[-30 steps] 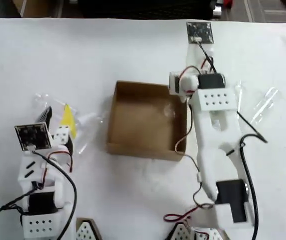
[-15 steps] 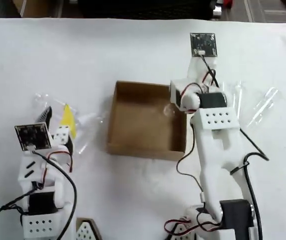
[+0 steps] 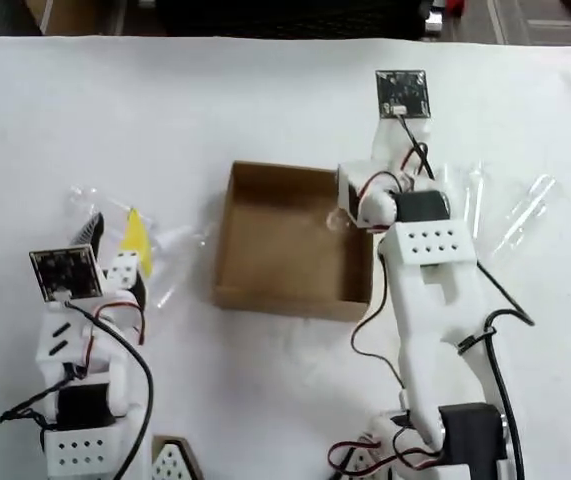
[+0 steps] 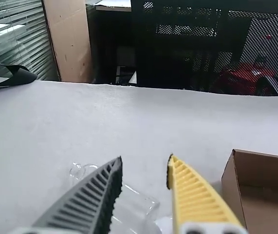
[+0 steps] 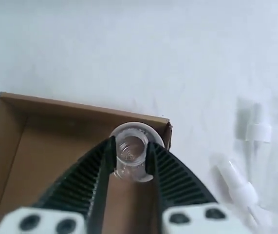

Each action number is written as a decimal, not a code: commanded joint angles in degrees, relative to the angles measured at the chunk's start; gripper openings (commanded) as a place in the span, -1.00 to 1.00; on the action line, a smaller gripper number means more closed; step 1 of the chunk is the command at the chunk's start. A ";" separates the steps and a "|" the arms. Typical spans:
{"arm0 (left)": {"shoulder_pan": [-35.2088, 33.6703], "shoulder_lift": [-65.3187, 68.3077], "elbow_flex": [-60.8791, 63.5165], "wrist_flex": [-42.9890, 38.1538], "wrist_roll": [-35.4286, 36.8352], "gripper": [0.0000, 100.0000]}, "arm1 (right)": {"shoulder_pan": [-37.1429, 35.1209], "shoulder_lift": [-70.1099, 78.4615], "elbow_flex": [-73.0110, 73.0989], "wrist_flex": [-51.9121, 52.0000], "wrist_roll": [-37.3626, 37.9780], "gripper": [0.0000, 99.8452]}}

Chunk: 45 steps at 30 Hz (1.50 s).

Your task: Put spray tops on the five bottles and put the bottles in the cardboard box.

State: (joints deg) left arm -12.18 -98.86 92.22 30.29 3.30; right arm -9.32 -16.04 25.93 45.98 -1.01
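My right gripper [image 5: 131, 148] is shut on the neck of a clear bottle [image 5: 131, 161] with no spray top on it. It holds the bottle over the right side of the cardboard box [image 5: 46, 161], just inside the wall. From above, that bottle [image 3: 340, 222] shows faintly inside the box [image 3: 290, 170]. My left gripper [image 4: 145, 170] stands open, one finger grey and one yellow, low over a clear bottle [image 4: 136, 204] lying on the table. In the high view this gripper [image 3: 113, 230] is left of the box.
Clear spray tops [image 5: 253, 131] and tubes lie on the white table right of the box, also beside the right arm [image 3: 530, 205]. More clear pieces lie around the left gripper [image 3: 180, 240]. Dark furniture stands beyond the table's far edge [image 4: 129, 84].
The right arm has drawn back slightly toward the table's front, keeping the bottle over the box's right side. The left arm has not moved.
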 commanded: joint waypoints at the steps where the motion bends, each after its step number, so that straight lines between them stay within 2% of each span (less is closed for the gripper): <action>1: 0.66 -0.84 -0.26 -0.79 -0.62 -0.71 | -0.57 -1.80 0.97 -2.77 0.26 -0.97; 15: 0.66 -0.84 -0.26 -0.88 -0.62 -0.71 | -0.57 -1.80 0.70 -0.75 0.26 -0.95; 22: 0.75 -0.84 -0.26 -0.79 -0.70 -0.71 | -0.57 -1.80 0.97 -0.75 0.26 -0.56; 26: 0.75 -0.84 -0.26 -0.88 -0.79 -0.71 | -1.10 -1.80 0.62 -0.75 0.35 -0.56; 29: 0.75 -0.84 -0.26 -0.88 -0.79 -0.71 | -3.47 -2.51 0.62 -0.75 3.08 -0.56; 34: 0.75 -0.84 -0.26 -0.79 -0.88 -0.71 | -5.58 -10.15 0.97 1.36 3.78 -0.55; 45: 0.84 -0.84 -0.18 -0.70 -0.88 -0.71 | -3.82 -34.33 1.05 10.86 3.78 -0.56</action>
State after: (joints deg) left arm -12.18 -98.86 92.22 30.29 3.12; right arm -14.07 -40.57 27.25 52.57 1.98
